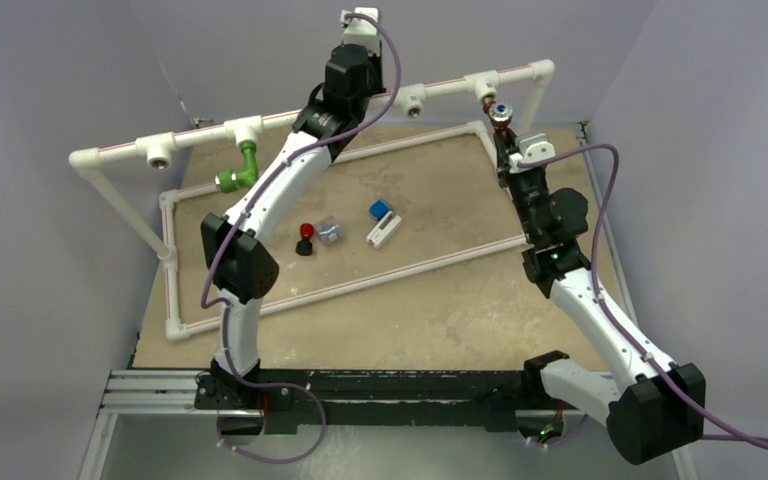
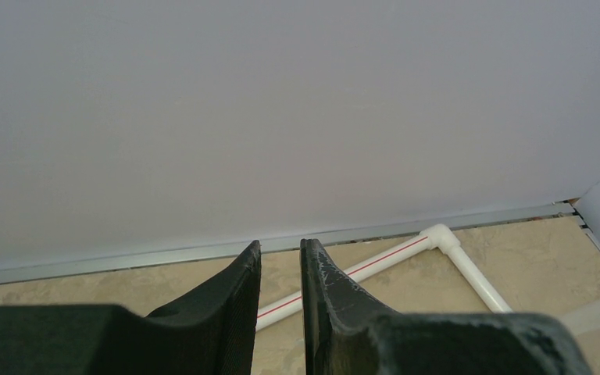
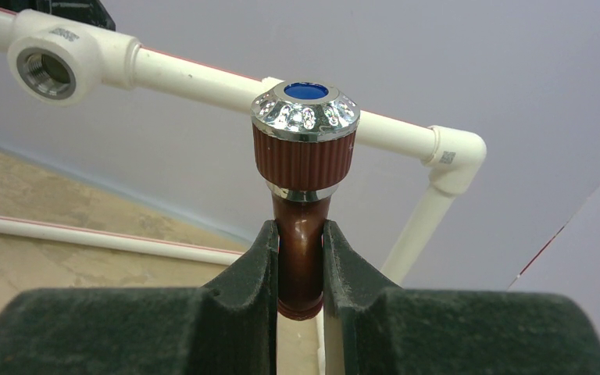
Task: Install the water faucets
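The reddish-brown faucet (image 3: 303, 156) looks light and stiff, a moulded plastic piece. Its glossy curved neck is likely slippery, while the ribbed collar under the chrome cap would give better purchase. The neck below that collar is the sensible place to hold it. The right gripper (image 3: 300, 234) is clamped there, its jaws closed tight on both sides of the neck, holding the faucet upright against the right end of the white pipe rail (image 3: 195, 74). Whether its stub has entered the tee is hidden. The green faucet (image 1: 243, 166) hangs from a tee towards the rail's left end. The left gripper (image 2: 280, 258), above the rail's middle, is barely parted and holds nothing.
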Robot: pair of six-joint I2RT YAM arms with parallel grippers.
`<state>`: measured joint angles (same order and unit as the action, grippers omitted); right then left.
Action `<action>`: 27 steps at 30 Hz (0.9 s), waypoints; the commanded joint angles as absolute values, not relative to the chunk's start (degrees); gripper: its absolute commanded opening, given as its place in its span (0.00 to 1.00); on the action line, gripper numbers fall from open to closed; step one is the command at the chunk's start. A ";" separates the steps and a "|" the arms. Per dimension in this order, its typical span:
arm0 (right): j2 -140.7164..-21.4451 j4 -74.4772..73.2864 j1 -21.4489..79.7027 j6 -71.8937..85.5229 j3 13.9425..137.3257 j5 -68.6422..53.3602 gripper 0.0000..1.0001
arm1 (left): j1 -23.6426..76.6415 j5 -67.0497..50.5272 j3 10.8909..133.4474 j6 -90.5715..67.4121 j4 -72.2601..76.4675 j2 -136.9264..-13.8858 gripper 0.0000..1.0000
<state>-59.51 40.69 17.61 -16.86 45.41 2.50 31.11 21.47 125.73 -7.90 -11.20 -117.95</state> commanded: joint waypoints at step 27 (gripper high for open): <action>-62.32 46.02 17.43 -25.68 47.93 2.37 0.00 | 31.13 17.06 121.84 -9.14 -22.11 -119.00 0.22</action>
<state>-61.93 42.35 17.63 -22.90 45.41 1.98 30.44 19.73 125.34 -8.40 -11.33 -117.62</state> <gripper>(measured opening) 0.192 0.224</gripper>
